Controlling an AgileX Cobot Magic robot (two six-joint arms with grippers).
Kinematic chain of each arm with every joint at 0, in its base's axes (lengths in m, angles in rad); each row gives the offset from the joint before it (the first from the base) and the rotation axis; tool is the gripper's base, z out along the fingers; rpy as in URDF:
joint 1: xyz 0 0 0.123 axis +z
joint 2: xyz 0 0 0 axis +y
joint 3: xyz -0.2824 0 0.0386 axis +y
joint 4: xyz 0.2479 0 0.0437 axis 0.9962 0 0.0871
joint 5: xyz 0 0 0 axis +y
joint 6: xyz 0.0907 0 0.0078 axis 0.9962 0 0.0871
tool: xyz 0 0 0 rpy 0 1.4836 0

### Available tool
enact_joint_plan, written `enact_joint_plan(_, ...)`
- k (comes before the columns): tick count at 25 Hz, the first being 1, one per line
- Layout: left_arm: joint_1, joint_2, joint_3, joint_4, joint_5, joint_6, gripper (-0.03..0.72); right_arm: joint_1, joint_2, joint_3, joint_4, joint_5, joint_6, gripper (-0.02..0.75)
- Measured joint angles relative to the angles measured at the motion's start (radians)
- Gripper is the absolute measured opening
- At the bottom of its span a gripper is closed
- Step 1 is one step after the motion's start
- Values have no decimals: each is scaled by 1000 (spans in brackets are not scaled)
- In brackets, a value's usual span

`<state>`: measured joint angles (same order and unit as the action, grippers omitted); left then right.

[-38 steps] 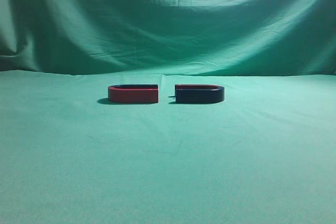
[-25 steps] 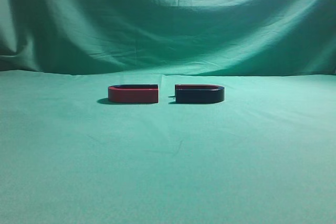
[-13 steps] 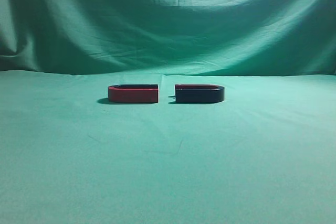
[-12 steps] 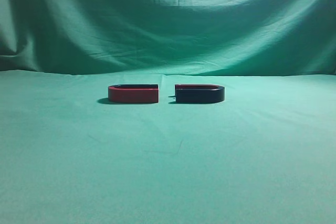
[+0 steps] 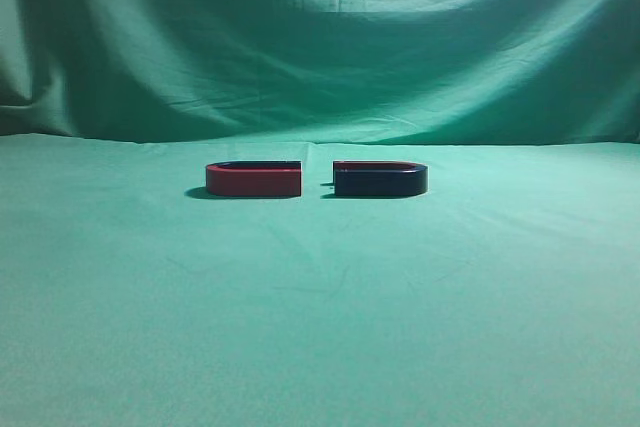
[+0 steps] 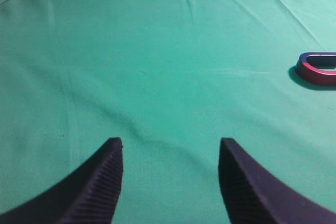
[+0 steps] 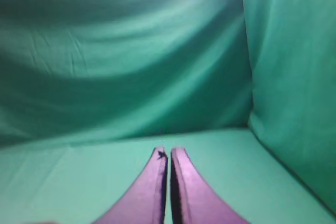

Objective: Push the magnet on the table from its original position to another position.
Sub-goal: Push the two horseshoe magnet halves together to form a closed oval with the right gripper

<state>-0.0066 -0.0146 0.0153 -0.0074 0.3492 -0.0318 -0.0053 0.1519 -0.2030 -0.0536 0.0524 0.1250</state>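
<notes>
Exterior view: push not begun.
The magnet (image 5: 380, 179) lies toward the table's (image 5: 320, 327) far edge, just right of the red magnet (image 5: 254, 179), apart from it. Left gripper (image 6: 170, 153) spread, empty; right gripper (image 7: 168, 153) clenched, empty, both well away. No readable writing.

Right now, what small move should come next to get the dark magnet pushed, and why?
Probably bring the right pincer, its jaws together, toward the dark magnet. The magnet sits untouched beside the red magnet, and no arm shows near it in the exterior view.
</notes>
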Motion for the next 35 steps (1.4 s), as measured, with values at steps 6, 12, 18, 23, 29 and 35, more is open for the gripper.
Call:
enact_joint_plan(6,0,0,0,0,0,0,372,0,349,-299,4,379,0,0)
enact_joint_plan(12,0,0,0,0,0,0,372,0,614,-492,175,598,-16,0)
enact_joint_plan(18,0,0,0,0,0,0,372,8,788,-618,217,726,-146,0)
enact_joint_plan(23,0,0,0,0,0,0,372,140,994,-701,215,795,-155,0)
enact_joint_plan(29,0,0,0,0,0,0,372,300,1259,-817,153,790,-99,0)
enact_joint_plan(35,0,0,0,0,0,0,372,365,1529,-1014,87,792,-16,0)
